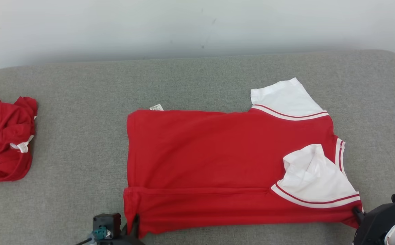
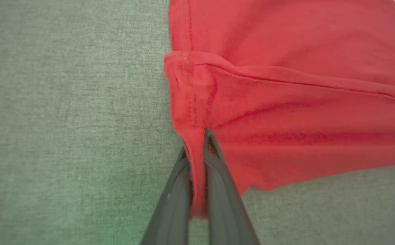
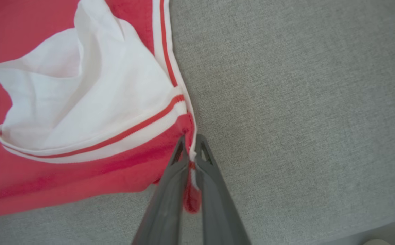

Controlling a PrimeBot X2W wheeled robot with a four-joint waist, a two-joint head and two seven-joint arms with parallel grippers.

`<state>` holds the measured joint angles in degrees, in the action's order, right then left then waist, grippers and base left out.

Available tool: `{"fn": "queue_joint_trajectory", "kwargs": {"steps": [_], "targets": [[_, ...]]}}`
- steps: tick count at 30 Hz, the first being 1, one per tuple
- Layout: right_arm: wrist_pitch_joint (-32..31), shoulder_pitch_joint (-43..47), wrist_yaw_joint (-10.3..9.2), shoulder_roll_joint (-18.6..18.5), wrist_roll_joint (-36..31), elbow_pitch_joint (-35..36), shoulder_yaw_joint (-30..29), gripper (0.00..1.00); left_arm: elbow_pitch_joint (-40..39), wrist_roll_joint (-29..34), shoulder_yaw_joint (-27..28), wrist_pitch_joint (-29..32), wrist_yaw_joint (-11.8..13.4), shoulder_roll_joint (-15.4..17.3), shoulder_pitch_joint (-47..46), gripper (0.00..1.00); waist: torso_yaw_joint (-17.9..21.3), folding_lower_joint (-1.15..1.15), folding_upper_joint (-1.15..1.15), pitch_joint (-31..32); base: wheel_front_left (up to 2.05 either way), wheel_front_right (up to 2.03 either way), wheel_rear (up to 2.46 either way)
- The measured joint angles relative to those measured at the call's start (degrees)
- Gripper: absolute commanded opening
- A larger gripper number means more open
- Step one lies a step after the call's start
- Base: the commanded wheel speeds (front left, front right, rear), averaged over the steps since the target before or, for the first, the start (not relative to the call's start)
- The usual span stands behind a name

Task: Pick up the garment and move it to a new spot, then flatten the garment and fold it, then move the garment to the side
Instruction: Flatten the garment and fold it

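Observation:
The garment [image 1: 218, 160] is a red shirt with white sleeves, spread sideways on the grey cushion, its near long edge folded up over the body. My left gripper [image 1: 134, 223] is shut on the garment's near left corner [image 2: 197, 170], red cloth pinched between its dark fingers [image 2: 218, 177]. At the near right, my right gripper [image 1: 356, 212] is shut on the corner by the white striped trim [image 3: 192, 163], with a bit of cloth bunched between its fingers [image 3: 207, 183]. One white sleeve [image 1: 314, 177] lies crumpled on the red body; the other [image 1: 284, 97] points away at the far side.
A second red garment [image 1: 3, 139] lies bunched at the cushion's left edge. The grey cushion [image 1: 82, 136] has bare room left of the shirt and behind it. A pale wall [image 1: 184, 23] runs along the far side. The cushion's near right edge [image 3: 371, 231] is close to my right gripper.

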<state>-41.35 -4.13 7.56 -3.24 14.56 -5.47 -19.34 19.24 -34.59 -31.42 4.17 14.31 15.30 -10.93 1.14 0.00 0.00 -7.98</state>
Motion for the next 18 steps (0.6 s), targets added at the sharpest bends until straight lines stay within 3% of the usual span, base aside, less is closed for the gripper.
{"fn": "queue_joint_trajectory", "kwargs": {"steps": [1, 2, 3, 11, 18], "targets": [[0.0, 0.3, 0.00, 0.1, 0.0, 0.2, 0.1, 0.24, -0.5, -0.2, -0.1, 0.4, 0.3, 0.0, 0.4, 0.02, 0.0, 0.00, 0.00, 0.0, 0.00, 0.00, 0.00], [0.0, 0.6, -0.01, 0.1, 0.0, 0.4, 0.1, 1.00, -1.0, -0.3, -0.1, 0.6, 0.4, 0.0, 0.9, 0.46, 0.0, 0.00, 0.00, 0.0, 0.00, 0.00, 0.00], [0.2, 0.7, -0.01, 0.2, 0.0, 0.5, 0.1, 1.00, -1.5, -0.4, -0.1, 0.8, 0.5, 0.2, 1.2, 1.00, -0.1, 0.00, 0.00, 0.0, 0.00, 0.00, 0.00], [2.5, -3.7, -0.01, 0.3, -0.5, 2.4, -0.1, 1.00, -5.3, -0.8, 0.8, 1.8, 1.5, 1.4, 1.1, 1.00, -0.2, 0.00, 0.00, -0.7, 0.00, 0.00, 0.00], [1.0, -15.2, -0.01, -1.8, -2.0, 1.9, -0.8, 1.00, -7.3, -0.3, 1.7, 6.3, 0.5, 3.4, -9.4, 1.00, -0.4, 0.00, 0.00, -2.6, 0.00, 0.00, 0.00]]}}
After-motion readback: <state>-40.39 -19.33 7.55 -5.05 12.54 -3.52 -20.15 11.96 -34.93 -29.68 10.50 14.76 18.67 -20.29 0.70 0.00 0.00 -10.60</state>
